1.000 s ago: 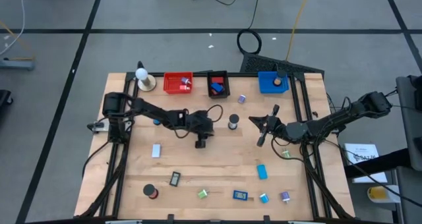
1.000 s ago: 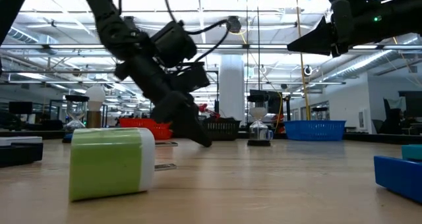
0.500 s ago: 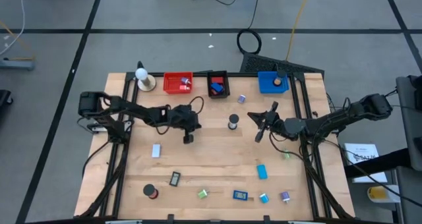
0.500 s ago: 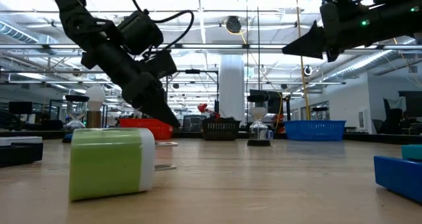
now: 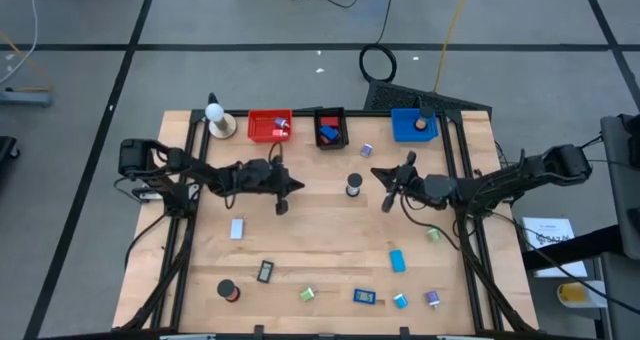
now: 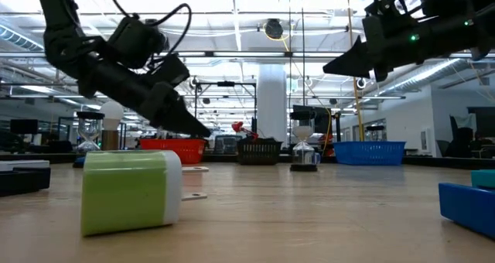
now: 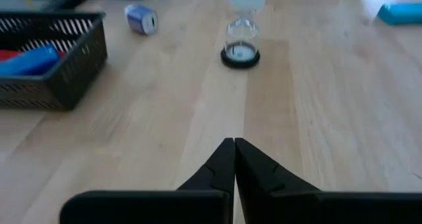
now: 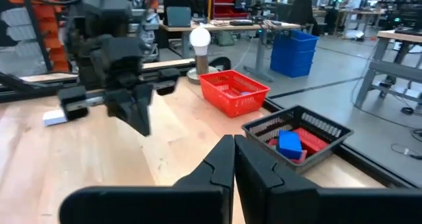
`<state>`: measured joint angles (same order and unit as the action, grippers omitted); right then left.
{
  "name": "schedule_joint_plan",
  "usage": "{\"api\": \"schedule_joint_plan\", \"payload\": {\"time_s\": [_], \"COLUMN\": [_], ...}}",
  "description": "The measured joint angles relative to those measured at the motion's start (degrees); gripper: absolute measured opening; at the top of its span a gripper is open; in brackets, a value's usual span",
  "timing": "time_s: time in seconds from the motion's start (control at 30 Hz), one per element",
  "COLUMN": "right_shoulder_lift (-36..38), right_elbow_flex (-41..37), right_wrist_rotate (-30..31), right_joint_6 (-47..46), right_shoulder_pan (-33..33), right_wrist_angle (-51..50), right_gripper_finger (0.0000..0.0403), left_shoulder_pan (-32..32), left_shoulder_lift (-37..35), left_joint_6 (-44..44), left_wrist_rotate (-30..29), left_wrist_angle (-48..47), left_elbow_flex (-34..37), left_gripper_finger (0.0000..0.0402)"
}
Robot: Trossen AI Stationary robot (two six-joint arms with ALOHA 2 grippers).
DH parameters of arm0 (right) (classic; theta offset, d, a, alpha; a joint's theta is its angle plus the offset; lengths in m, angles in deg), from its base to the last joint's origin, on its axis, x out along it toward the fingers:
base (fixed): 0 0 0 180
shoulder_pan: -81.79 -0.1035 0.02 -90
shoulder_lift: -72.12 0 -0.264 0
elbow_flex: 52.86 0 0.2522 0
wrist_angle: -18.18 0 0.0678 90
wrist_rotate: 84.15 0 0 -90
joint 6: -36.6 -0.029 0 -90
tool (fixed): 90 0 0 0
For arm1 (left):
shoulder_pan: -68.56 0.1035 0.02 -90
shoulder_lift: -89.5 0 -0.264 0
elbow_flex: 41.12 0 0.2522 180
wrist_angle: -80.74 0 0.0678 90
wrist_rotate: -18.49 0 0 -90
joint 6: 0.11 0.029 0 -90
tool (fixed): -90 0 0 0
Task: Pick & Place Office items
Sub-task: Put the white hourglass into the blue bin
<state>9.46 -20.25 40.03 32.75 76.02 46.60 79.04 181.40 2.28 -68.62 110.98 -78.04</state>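
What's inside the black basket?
The black basket holds a blue block lying on something red. Whatever sits lower down is hidden by the mesh walls.

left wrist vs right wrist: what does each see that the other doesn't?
Left wrist only: the hourglass standing upright on bare wood, a small blue-and-white piece beside the black bin, a light-blue block farther off, and its own left pincer, shut with nothing held.
Right wrist only: the red bin, the white ball on its base, the left arm's wrist seen from across the table, and its own right pincer, shut and empty.
Both: the black bin holding blue and red items.
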Motion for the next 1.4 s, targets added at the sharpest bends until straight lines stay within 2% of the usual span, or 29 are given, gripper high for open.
{"api": "schedule_joint_plan", "payload": {"time_s": [0.13, 0.33, 0.5, 0.63, 0.8, 0.97, 1.13, 1.4], "right_shoulder_lift": [0.0, -0.1, -0.3, -2.7, -9.6, -15.8, -19.9, -23.2], "right_elbow_flex": [1.9, 7.4, 11.2, 12.5, 17.1, 24.5, 31.5, 37.1], "right_wrist_rotate": [-0.2, -6.2, -11.4, -15.3, -20.3, -20.9, -21.0, -21.0], "right_joint_6": [0.0, -3.6, -7.8, -8.0, -8.7, -7.6, -5.1, -2.5], "right_shoulder_pan": [1.4, 4.9, 9.0, 11.4, 13.3, 14.1, 14.3, 14.4], "right_wrist_angle": [-2.1, -12.4, -21.2, -22.6, -26.0, -32.9, -41.5, -50.2], "right_gripper_finger": [0.0004, 0.0004, 0.0004, 0.0004, 0.0006, 0.0028, 0.0058, 0.0112], "left_shoulder_pan": [0.0, 0.6, 1.3, 1.6, 1.6, 1.4, 1.4, 1.4], "left_shoulder_lift": [0.0, 0.0, 0.0, 0.0, 0.0, 0.0, 0.0, -0.1], "left_joint_6": [0.2, 0.3, 0.2, 0.2, 0.1, 0.0, 0.1, 0.2], "left_wrist_rotate": [0.0, -1.5, -1.5, -1.5, -1.5, -1.5, -1.5, -1.5], "left_wrist_angle": [3.5, 4.1, 4.1, 4.1, 4.2, 4.2, 4.0, 4.1], "left_elbow_flex": [1.5, 1.5, 1.5, 1.5, 1.5, 1.5, 1.4, 1.4], "left_gripper_finger": [0.0005, 0.0029, 0.0030, 0.0024, 0.0010, 0.0005, 0.0029, 0.0044]}}
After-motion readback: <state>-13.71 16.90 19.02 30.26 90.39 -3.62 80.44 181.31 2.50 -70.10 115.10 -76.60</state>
